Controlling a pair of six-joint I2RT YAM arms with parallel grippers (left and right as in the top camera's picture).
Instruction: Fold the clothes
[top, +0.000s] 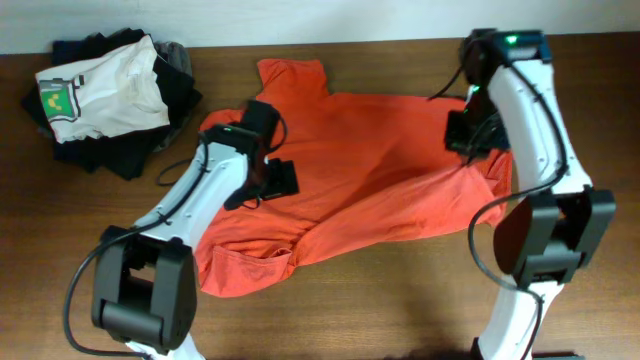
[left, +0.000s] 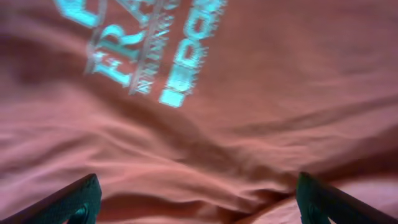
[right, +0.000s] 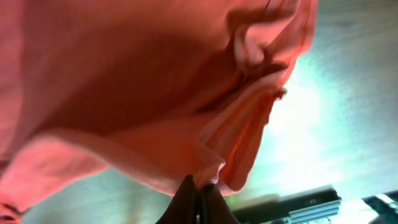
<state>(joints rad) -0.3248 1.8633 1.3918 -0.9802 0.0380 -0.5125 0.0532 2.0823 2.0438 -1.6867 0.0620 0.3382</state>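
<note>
The red-orange T-shirt (top: 370, 170) lies spread and rumpled across the middle of the table. My left gripper (top: 272, 180) hovers over its left half, open, with both fingertips wide apart above wrinkled cloth (left: 199, 155); the white lettering (left: 155, 43) shows in the left wrist view. My right gripper (top: 470, 135) is at the shirt's right side, shut on the shirt's hem edge (right: 205, 180) and holding it lifted, so the cloth hangs above the table in the right wrist view.
A pile of folded clothes stands at the back left: a white T-shirt with a green-yellow print (top: 100, 90) on top of black and grey garments (top: 150, 140). Bare wooden table (top: 400, 300) runs along the front.
</note>
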